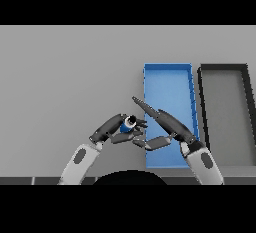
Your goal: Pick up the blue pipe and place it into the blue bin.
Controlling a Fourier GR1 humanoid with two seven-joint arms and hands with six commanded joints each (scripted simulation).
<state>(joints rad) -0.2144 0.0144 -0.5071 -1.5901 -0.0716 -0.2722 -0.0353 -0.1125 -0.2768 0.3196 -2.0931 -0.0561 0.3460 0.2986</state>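
1. One blue pipe [128,124], two bins and two hands are on show above the grey table [65,77].
2. The left hand [116,128] has its fingers curled round the blue pipe, whose pale open end faces up and to the right; it sits just beside the blue bin's left edge, not inside it.
3. The right hand [167,123] is open, its fingers straight and pointing up-left over the blue bin [167,72], with the thumb stretched toward the left hand's fingertips.
4. The blue bin stands upright in the middle-right, and the dark grey bin [225,69] lies just beside it on the right, their long walls near each other.
5. The far part of the table's left half and the strip behind the bins are open room; the right hand covers the near part of the blue bin, while its far part lies uncovered.
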